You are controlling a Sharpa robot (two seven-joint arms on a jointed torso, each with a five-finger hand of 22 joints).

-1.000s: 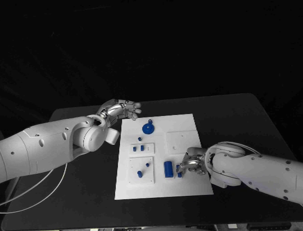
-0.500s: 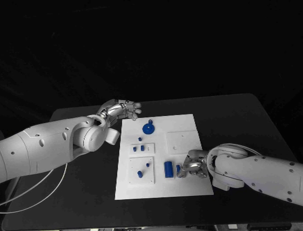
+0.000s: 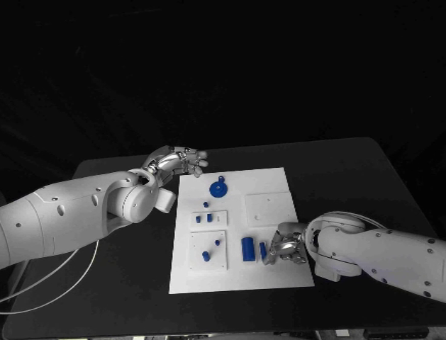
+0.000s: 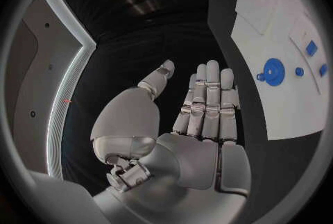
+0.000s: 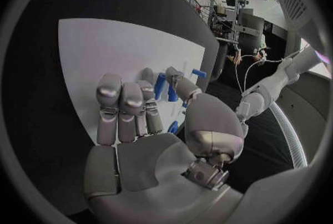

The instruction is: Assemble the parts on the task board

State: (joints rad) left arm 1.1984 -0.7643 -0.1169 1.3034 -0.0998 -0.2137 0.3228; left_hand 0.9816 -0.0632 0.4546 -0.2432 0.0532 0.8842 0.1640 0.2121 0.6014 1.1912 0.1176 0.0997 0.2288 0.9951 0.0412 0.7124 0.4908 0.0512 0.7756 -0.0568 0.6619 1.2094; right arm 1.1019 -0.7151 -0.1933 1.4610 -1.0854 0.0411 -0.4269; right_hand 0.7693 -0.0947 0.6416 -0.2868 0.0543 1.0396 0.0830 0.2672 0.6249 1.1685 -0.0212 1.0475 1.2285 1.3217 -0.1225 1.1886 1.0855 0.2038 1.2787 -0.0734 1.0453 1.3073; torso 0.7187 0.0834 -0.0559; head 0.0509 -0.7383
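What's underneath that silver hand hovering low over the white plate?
Under the right hand lies the task board, with a slim blue part by its fingertips and a blue block just beside. Whatever is directly beneath the palm is covered.

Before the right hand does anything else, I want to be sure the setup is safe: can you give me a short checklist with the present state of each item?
1. Left hand free of the parts: ok, it sits at the task board's far left corner, fingers apart, holding nothing.
2. Right hand at the work spot: ok, it is over the board's near right area, beside the blue block.
3. Right hand holds a part: cannot tell; the right wrist view shows a blue peg at its fingertips, contact unclear.
4. Blue round part clear of both hands: ok.
5. Board lies flat on the table: ok.
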